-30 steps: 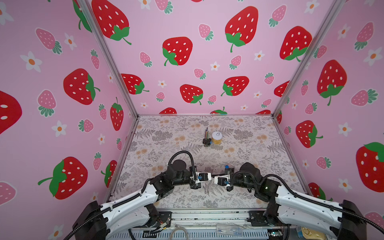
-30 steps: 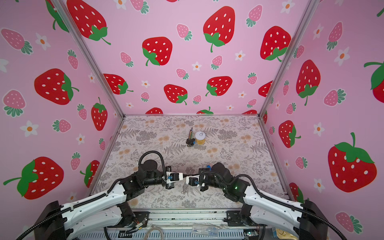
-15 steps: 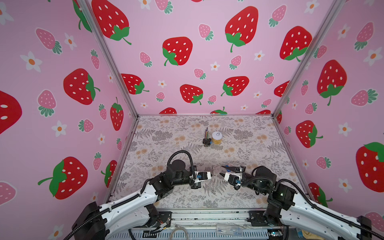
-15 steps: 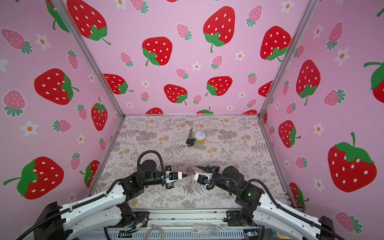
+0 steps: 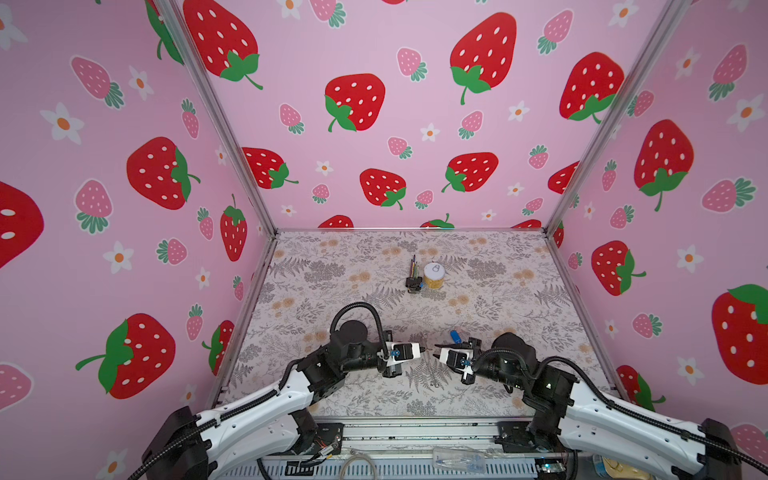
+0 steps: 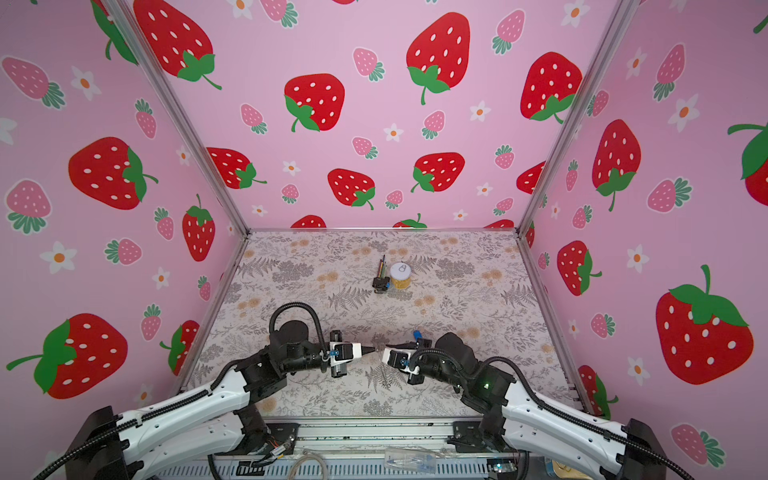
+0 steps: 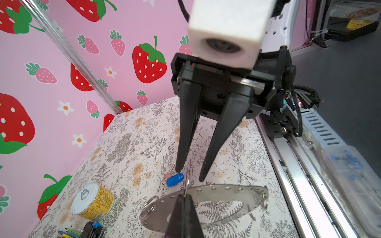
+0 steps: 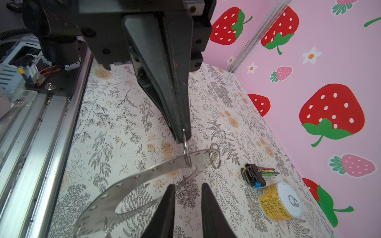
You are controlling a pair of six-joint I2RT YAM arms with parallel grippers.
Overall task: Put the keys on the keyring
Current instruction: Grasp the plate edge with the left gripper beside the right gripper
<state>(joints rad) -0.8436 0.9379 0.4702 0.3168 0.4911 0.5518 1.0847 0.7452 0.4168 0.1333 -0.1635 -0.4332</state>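
Observation:
The keyring point(image 7: 218, 190) is a flat grey hoop with dotted holes, hanging above the table point(image 7: 132, 148) by a small split ring point(image 7: 187, 183). My left gripper point(image 7: 183, 195) is shut on that split ring, and the right wrist view shows its tips point(image 8: 183, 140) pinching it above the hoop point(image 8: 144, 175). My right gripper point(image 8: 187, 185) is open with nothing between its fingers, just short of the hoop and facing the left gripper point(image 5: 424, 351). The keys point(image 7: 175, 179), a blue tag with a small metal key, lie on the table beside the right gripper point(image 5: 436, 345). Both top views show the blue tag point(image 5: 455, 335) point(image 6: 417, 333).
A yellow can with a white lid point(image 5: 434, 275) point(image 8: 280, 202) stands mid-table toward the back. A black clip with coloured sticks point(image 5: 412, 282) point(image 8: 252, 175) lies beside it. Pink strawberry walls enclose three sides. A metal rail point(image 7: 288, 164) runs along the front edge.
The right gripper went from shut to open, pulled back to the right, then came in again toward the left gripper. The left gripper and the blue tag stayed put.

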